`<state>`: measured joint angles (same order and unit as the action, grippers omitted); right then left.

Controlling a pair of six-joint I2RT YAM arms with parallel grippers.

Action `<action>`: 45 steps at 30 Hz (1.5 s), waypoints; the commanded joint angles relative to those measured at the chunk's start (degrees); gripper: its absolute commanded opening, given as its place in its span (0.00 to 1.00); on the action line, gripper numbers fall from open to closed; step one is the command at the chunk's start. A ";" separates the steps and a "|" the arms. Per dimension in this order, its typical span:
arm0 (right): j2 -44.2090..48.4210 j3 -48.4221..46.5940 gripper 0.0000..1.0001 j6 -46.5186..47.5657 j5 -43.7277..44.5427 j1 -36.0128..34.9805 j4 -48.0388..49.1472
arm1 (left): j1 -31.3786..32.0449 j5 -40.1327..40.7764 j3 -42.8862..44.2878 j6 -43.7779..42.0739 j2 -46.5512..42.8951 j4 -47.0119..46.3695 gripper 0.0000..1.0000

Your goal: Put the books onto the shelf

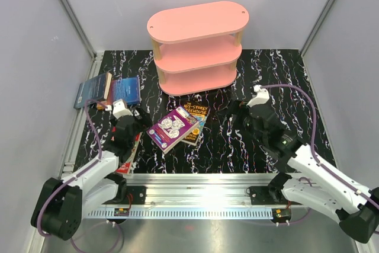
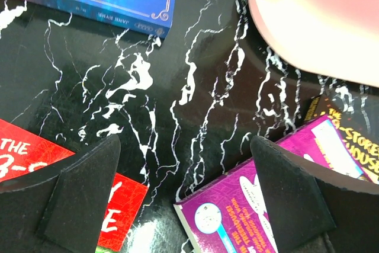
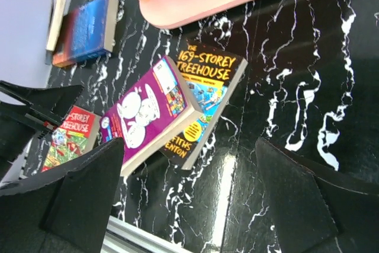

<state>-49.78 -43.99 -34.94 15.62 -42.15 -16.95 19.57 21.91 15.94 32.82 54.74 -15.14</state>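
Observation:
The pink shelf [image 1: 197,45] stands at the back centre, with nothing on the boards that show. A purple book [image 1: 172,127] lies tilted on a yellow-teal Treehouse book [image 1: 199,117] in front of it. Two dark blue books [image 1: 95,89] [image 1: 125,91] lie at the far left. A red Treehouse book [image 1: 131,152] is partly hidden under my left arm. My left gripper [image 2: 185,140] hangs open over bare mat, between the red book [image 2: 127,205] and the purple book [image 2: 237,211]. My right gripper [image 3: 189,143] is open and holds nothing, to the right of the purple book [image 3: 148,108].
Pale walls enclose the black marbled mat [image 1: 278,81] on the left, back and right. An aluminium rail [image 1: 195,185] runs along the near edge by the arm bases. The shelf's bottom board [image 2: 320,22] is close ahead of the left gripper.

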 commanded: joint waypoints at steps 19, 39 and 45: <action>-38.27 -0.74 1.00 -9.09 -23.35 0.05 35.22 | -0.32 1.83 20.50 -3.37 30.74 -7.28 0.97; -49.36 -3.39 1.00 -13.40 -20.28 -0.04 31.10 | 5.73 -24.37 19.56 3.83 42.20 -6.75 0.82; -52.34 -2.51 1.00 -16.30 -22.73 -0.04 34.26 | 10.65 -25.52 20.09 5.42 43.17 -7.28 0.81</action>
<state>-99.07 -46.70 -49.82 -8.43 -42.11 18.76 26.70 2.22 37.23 37.23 95.88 -25.89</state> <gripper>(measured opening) 0.994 0.819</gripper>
